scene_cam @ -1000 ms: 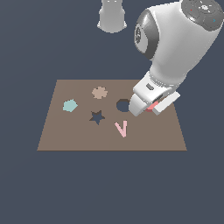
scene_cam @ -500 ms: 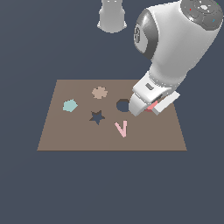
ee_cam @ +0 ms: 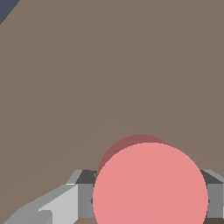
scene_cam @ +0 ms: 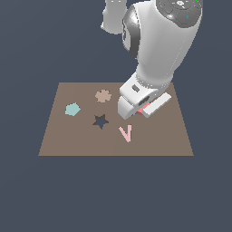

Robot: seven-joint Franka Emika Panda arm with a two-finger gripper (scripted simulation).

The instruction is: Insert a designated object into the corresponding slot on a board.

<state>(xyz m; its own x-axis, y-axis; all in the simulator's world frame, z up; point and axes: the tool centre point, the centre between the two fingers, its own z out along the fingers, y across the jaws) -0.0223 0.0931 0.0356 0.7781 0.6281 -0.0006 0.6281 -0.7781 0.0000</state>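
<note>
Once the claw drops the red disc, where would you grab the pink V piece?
Probably from straight above: the pink V piece lies flat on the board, so only its edges offer purchase. Pinch one arm across its narrow width, or span both near the joined tip.

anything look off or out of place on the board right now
Nothing stands out. The pale pink V-shaped piece, tan scalloped piece and teal pentagon piece lie flat on the brown rectangular board. The hand grips the coral-red round disc; the round slot is hidden behind the arm.
</note>
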